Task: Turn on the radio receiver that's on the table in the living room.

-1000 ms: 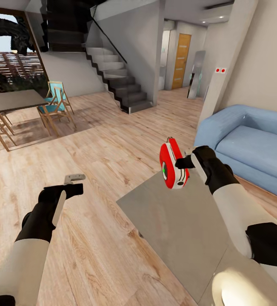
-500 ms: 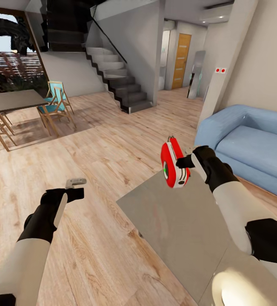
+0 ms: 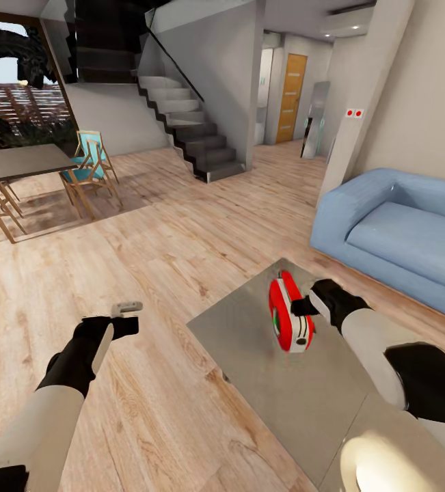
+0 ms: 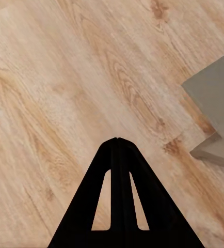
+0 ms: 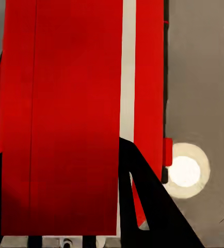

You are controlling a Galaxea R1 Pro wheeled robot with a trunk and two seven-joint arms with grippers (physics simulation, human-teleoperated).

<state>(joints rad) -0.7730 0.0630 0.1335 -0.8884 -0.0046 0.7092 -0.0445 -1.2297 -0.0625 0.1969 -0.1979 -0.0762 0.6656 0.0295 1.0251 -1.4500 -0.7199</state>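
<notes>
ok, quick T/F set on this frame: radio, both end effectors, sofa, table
1. The right end effector is shut on the radio receiver. True.
2. The radio receiver lies flat on the wood floor. False: it is held up above the table.
3. The left end effector holds the radio's handle. False: it is shut and holds nothing, hanging over the floor beside the table's corner.
4. The blue sofa is on the robot's right, beyond the table. True.
5. The staircase stands behind the sofa. False: it rises at the far side of the room, left of the sofa.
</notes>
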